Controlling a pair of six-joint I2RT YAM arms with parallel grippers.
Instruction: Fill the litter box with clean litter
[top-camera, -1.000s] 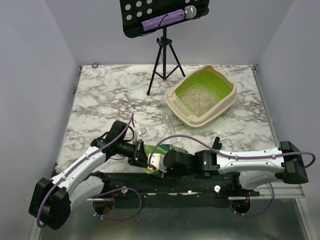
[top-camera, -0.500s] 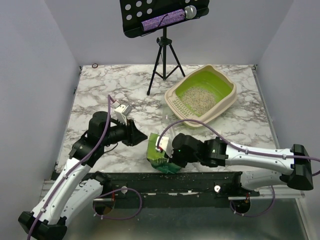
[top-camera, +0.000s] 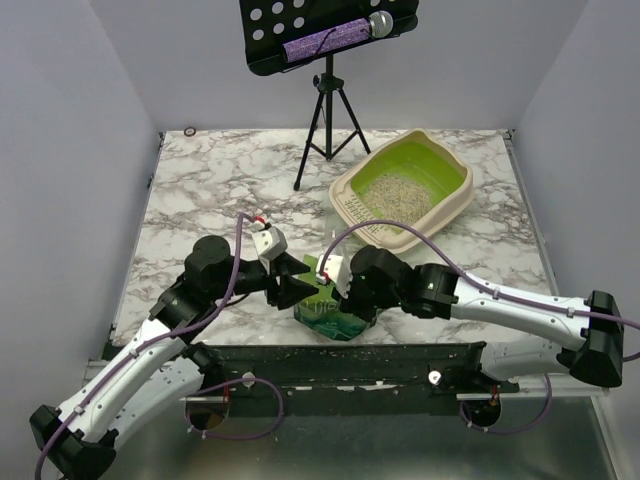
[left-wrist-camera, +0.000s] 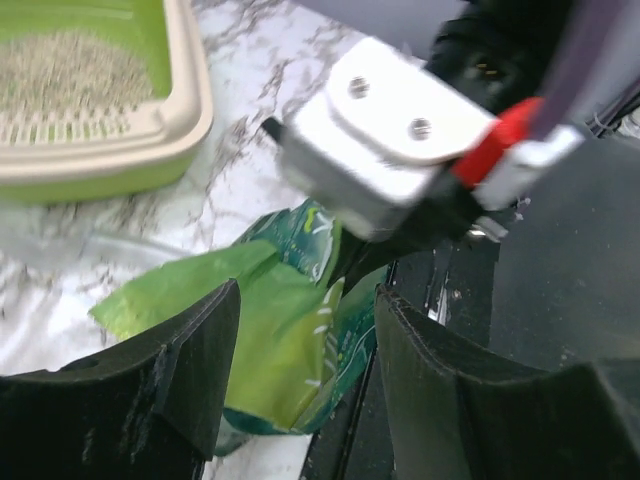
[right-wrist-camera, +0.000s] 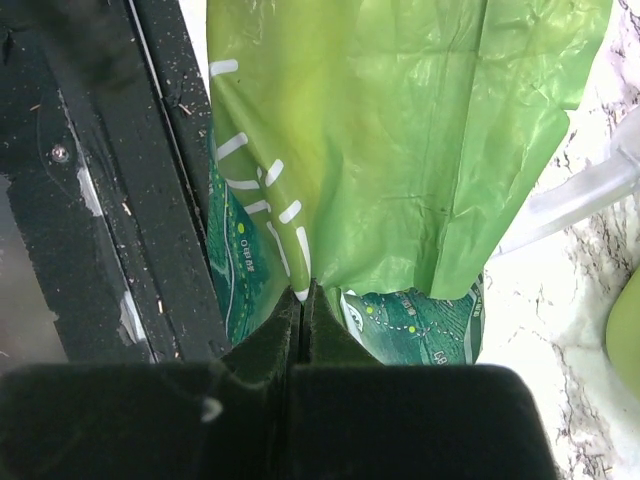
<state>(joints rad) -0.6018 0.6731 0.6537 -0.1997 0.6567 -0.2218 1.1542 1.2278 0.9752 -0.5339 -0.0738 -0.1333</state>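
Left gripper (left-wrist-camera: 305, 375) newly agape beside bag (left-wrist-camera: 265, 330)

Litter box (top-camera: 402, 190) holding clean litter (top-camera: 394, 193)

You have one litter box (top-camera: 402, 191) at two o'clock holding one patch of clean litter (top-camera: 393, 194), one green bag (top-camera: 325, 303) at six, one music stand (top-camera: 322, 40) at twelve, one microphone (top-camera: 335, 38), and two hands.
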